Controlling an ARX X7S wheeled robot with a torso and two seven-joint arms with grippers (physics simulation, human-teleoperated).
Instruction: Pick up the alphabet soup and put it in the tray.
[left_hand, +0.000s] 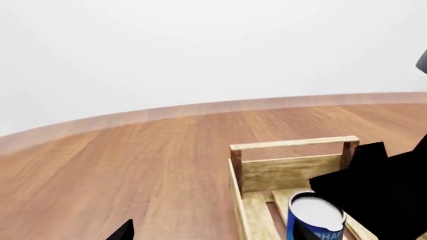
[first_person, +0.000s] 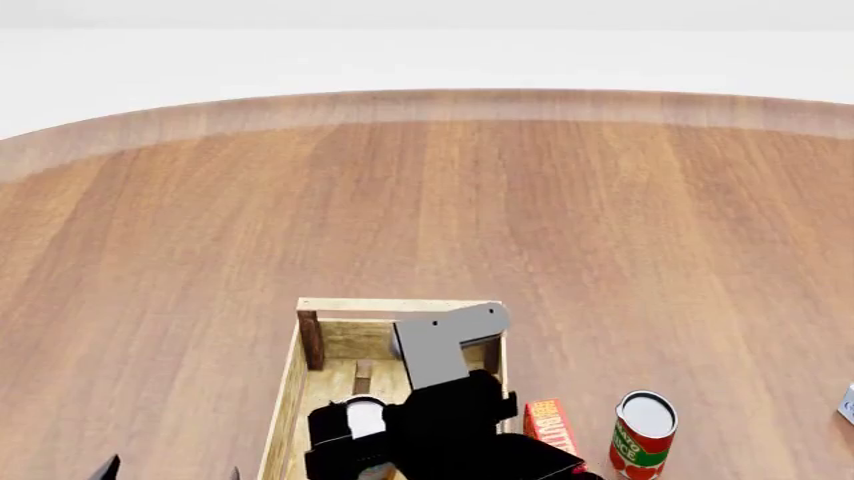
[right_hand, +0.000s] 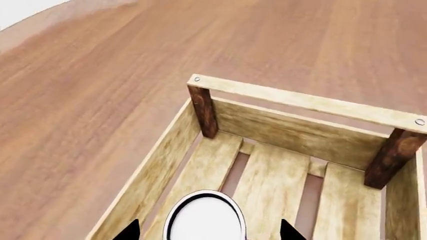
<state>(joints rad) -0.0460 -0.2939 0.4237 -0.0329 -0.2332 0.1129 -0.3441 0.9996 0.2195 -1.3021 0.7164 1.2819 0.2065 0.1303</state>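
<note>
Where the brown wood-grain table (first_person: 561, 200) runs round-edged, the slatted pale-wood tray (right_hand: 280, 112) (dark corner posts) contains the cylindrical alphabet soup (right_hand: 203, 220); the right gripper (right_hand: 208, 231) straddles it, grip uncertain, and the left gripper (first_person: 167, 470) sits at seven o'clock, its fingers' state unreadable.

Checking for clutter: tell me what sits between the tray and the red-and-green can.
In the head view, a small red carton lies between the tray and the red-and-green can.

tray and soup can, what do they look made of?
Tray: pale, unfinished-looking wood with visible grain, slatted floor, darker brown corner posts, small fasteners in the top rail. Soup can: probably metal under a printed blue label; flat pale lid with a raised rim. It is a simulator render, so this rests on texture alone.
</note>
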